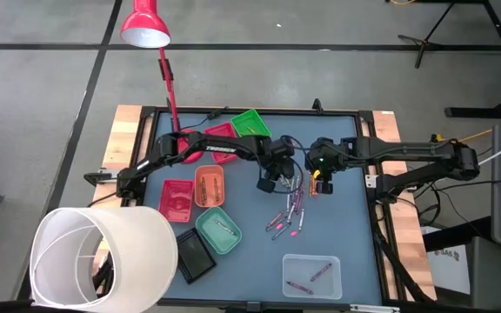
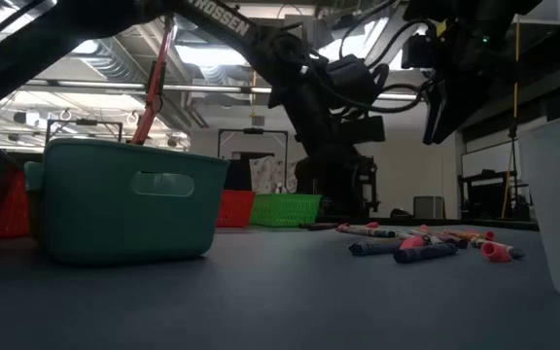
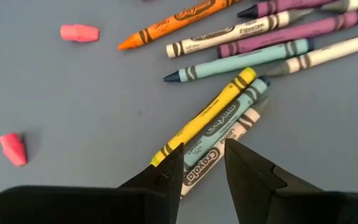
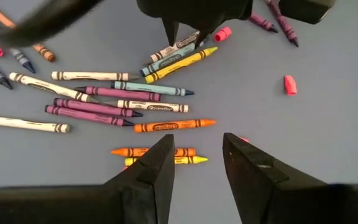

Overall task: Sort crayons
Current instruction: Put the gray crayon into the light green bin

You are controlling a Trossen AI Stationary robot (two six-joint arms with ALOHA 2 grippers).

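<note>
From above, the left gripper (image 1: 272, 184) and the right gripper (image 1: 318, 184) hang side by side over the middle of the grey table (image 1: 355, 226), just above the far end of the scattered crayons (image 1: 287, 216). Left of the pile sit small trays: a green tray (image 1: 251, 123) and a red tray (image 1: 219, 133) far back, another red one (image 1: 176, 199), an orange tray (image 1: 209, 185), a teal tray (image 1: 218, 229) and a black tray (image 1: 195, 257). A clear tray (image 1: 312, 276) at the near edge holds two crayons. A red lamp (image 1: 145, 24) leans over the far left corner, and a white shade (image 1: 103, 257) covers the near left corner.

At table height, the teal tray (image 2: 124, 199) blocks the left side; the crayons (image 2: 426, 243) lie to the right under the dark arms, with shelving and ceiling lights behind.

The left wrist view shows the left gripper (image 3: 202, 163) narrowly open over a yellow crayon (image 3: 205, 116), a blue one and a white one lying together; pink stubs (image 3: 78, 32) lie apart.

The right wrist view shows the right gripper (image 4: 197, 158) open and empty above two orange crayons (image 4: 166, 126).
</note>
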